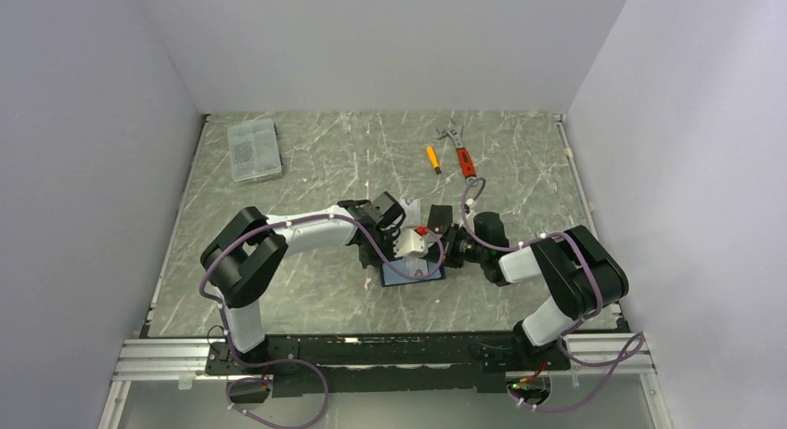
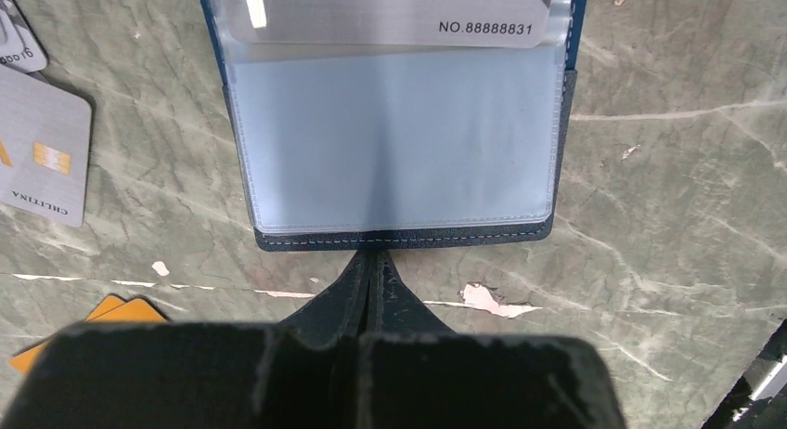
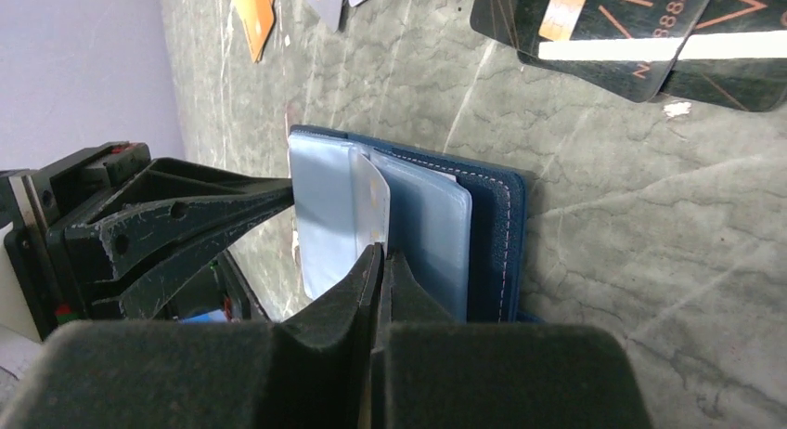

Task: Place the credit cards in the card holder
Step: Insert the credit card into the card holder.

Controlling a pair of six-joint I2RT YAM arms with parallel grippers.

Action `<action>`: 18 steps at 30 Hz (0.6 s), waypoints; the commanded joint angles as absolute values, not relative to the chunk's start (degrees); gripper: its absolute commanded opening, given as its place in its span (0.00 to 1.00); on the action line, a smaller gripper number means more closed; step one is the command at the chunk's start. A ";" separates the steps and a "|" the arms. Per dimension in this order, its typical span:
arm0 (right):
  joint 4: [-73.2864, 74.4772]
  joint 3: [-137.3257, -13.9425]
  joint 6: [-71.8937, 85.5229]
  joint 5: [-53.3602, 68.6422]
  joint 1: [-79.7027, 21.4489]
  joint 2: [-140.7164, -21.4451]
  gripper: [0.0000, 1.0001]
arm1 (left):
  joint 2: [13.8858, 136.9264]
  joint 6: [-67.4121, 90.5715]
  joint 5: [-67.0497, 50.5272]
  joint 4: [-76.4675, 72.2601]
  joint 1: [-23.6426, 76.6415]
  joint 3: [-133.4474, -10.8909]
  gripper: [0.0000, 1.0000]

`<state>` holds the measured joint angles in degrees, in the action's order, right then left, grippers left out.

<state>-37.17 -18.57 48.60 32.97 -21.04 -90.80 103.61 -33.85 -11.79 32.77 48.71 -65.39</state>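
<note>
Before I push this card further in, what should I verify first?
1. Grip: ok. The right gripper is shut on the silver card.
2. Card entering a clear sleeve of the card holder: ok, partly in.
3. Card fully seated: not ok.
4. Holder steadied: cannot tell. The left gripper is shut, its tips at the holder's edge.
5. Loose cards clear of the holder: ok. The black cards and orange card lie apart from it.

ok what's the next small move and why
Probably the right gripper should slide the silver card deeper: it's pinched but only partly into the wallet sleeve, most of the sleeve empty, while the left gripper sits shut at the opposite edge.
</note>
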 commanded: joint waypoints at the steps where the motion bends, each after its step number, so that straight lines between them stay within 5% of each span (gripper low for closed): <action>1: -33.78 -18.05 47.27 27.26 -21.29 -89.58 0.00 | 106.26 -32.60 -17.59 35.02 51.71 -64.94 0.00; 18: -37.41 -17.04 50.04 23.81 -22.33 -88.35 0.00 | 106.12 -32.95 -17.52 35.37 52.33 -64.09 0.00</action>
<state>-37.01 -16.84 51.46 25.58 -21.41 -87.02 103.66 -33.85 -11.25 32.84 50.46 -65.49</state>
